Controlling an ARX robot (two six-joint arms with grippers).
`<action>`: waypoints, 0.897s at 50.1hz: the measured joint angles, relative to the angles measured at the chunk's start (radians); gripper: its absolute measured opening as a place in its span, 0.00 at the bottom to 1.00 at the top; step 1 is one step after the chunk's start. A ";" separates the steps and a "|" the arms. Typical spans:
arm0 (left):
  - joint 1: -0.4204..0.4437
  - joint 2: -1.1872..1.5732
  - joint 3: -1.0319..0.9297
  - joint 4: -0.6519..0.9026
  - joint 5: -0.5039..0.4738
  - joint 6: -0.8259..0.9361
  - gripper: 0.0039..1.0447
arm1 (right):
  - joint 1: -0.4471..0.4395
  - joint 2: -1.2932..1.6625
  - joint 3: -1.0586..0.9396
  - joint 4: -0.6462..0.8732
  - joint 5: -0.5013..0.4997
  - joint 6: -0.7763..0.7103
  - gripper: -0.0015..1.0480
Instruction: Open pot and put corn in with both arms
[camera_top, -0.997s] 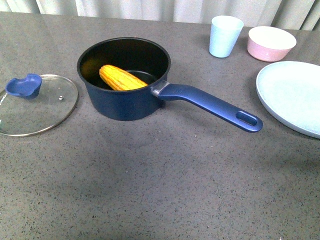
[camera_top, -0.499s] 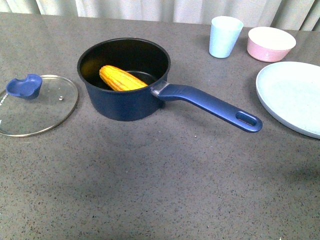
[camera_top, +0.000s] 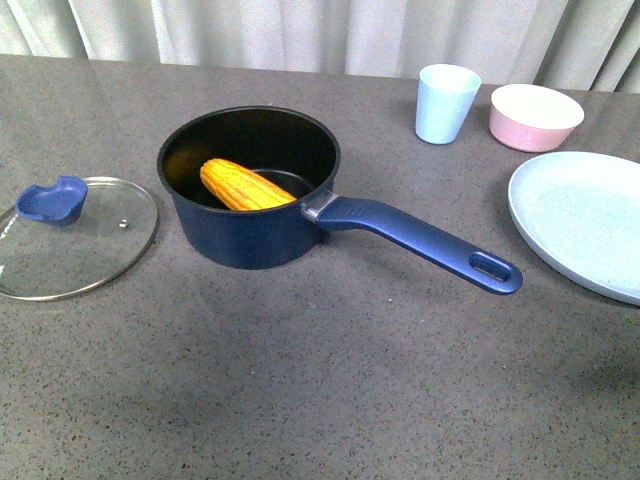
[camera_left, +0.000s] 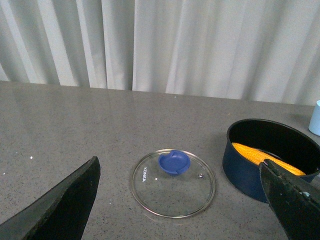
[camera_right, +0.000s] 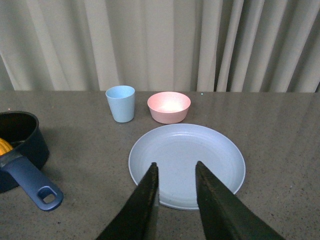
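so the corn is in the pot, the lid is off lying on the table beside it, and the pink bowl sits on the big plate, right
Not quite. The pink bowl is not on the plate; it stands on the table behind it, next to the light blue cup, as the front view and the right wrist view both show. The rest holds: the corn lies in the pot, and the lid rests on the table beside it.
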 joint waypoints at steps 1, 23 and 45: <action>0.000 0.000 0.000 0.000 0.000 0.000 0.92 | 0.000 0.000 0.000 0.000 0.000 0.000 0.27; 0.000 0.000 0.000 0.000 0.000 0.000 0.92 | 0.000 0.000 0.000 0.000 0.000 0.000 0.92; 0.000 0.000 0.000 0.000 0.000 0.000 0.92 | 0.000 0.000 0.000 0.000 0.000 0.000 0.91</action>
